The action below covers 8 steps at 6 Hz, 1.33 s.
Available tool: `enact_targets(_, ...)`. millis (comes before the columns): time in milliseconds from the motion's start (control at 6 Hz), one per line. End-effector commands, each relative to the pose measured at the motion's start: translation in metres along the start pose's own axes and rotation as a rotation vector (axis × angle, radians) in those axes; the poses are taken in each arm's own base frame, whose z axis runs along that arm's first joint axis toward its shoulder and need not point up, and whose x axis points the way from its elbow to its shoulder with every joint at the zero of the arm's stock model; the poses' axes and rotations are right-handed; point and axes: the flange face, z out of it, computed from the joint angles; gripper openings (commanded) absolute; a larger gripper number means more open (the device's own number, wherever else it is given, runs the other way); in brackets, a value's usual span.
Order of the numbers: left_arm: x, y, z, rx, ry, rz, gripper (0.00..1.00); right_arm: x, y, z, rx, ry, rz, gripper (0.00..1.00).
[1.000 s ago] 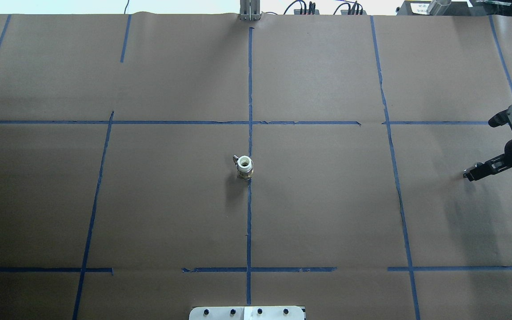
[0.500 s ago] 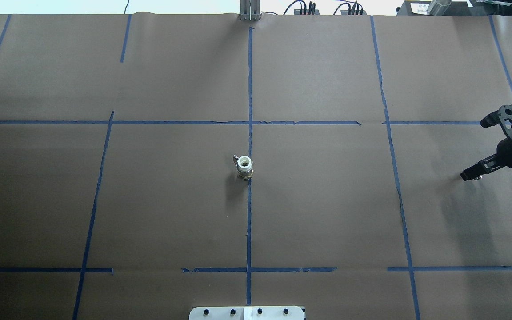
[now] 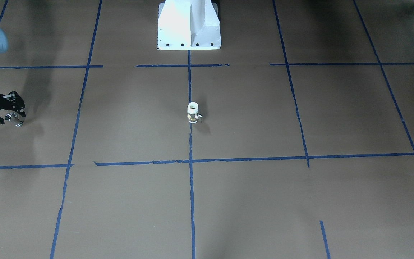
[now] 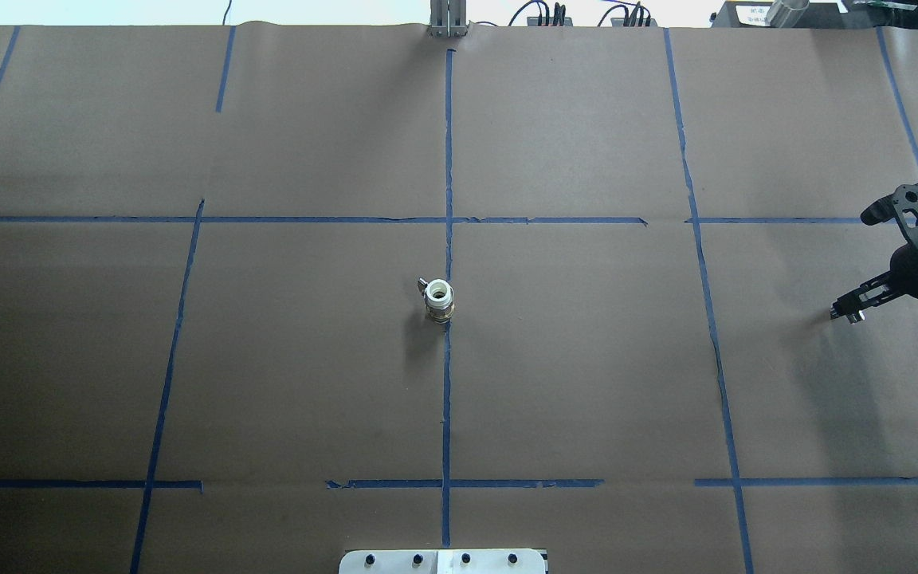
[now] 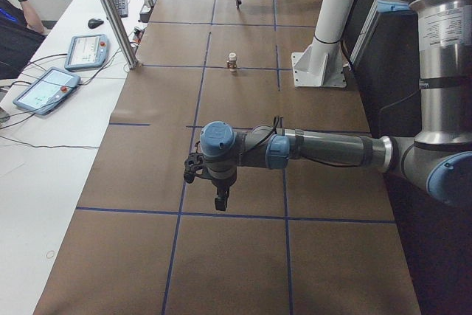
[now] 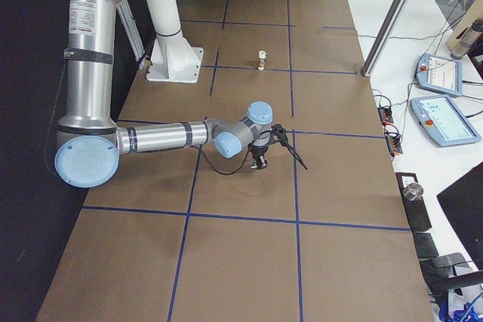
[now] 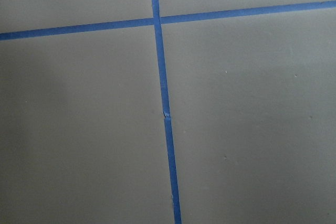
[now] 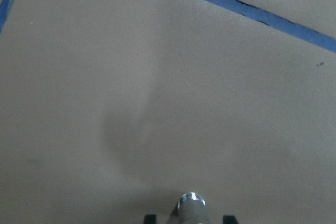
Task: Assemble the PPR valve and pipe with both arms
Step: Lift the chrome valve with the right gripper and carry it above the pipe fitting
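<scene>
The PPR valve (image 4: 439,299) stands upright on the blue tape line at the table's centre, white end up with brass below; it also shows in the front view (image 3: 193,112). My right gripper (image 4: 847,313) hangs low over the table near its right edge, far from the valve, and is closing on the small chrome pipe (image 8: 190,206). The gripper also shows at the left of the front view (image 3: 14,118). My left gripper (image 5: 219,201) appears only in the exterior left view, well above the paper. I cannot tell whether it is open or shut. The left wrist view shows only paper and tape.
Brown paper with blue tape lines (image 4: 448,159) covers the table. The white robot base (image 3: 189,25) stands at the near edge. A metal post (image 5: 110,12) stands on the far edge, and beyond it is a desk with tablets (image 6: 445,118).
My right wrist has shifted slightly left and towards the far side and turned a little. Its fingertips stay at nearly the same spot. The valve has not moved.
</scene>
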Motion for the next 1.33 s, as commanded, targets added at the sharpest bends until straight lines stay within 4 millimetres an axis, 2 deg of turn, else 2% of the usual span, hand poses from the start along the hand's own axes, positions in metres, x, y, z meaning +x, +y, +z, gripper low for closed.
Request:
enact_targets(0,0.0,-0.001,0.0,0.0,0.0,-0.002,1.0,-0.008,-0.004,-0.011,0.021,0.0,-0.012,0.01)
enact_targets(167,0.001,-0.001,0.0,0.001,0.0,-0.001,1.0,-0.032,-0.015,-0.035,0.018,-0.011,-0.01,0.0)
enact_targets(333,0.002,0.0,-0.001,0.003,0.0,0.001,1.0,-0.081,-0.06,-0.081,0.005,-0.002,0.012,0.0)
enact_targets(500,0.001,0.0,-0.001,0.001,-0.001,-0.004,1.0,-0.148,-0.11,-0.117,-0.01,-0.013,0.089,0.0)
enact_targets(667,0.0,0.001,0.0,0.0,-0.002,-0.001,1.0,-0.246,-0.141,-0.119,-0.023,-0.055,0.172,0.0)
enact_targets(833,0.0,0.007,0.0,-0.002,-0.003,-0.005,1.0,-0.32,-0.163,-0.119,-0.004,-0.075,0.266,0.0)
enact_targets(1000,-0.002,0.008,0.0,-0.004,-0.006,-0.006,1.0,-0.386,-0.183,-0.124,-0.016,-0.07,0.35,0.0)
enact_targets(1167,-0.002,0.008,0.0,-0.004,-0.006,-0.005,1.0,-0.434,-0.19,-0.141,-0.024,-0.074,0.37,0.0)
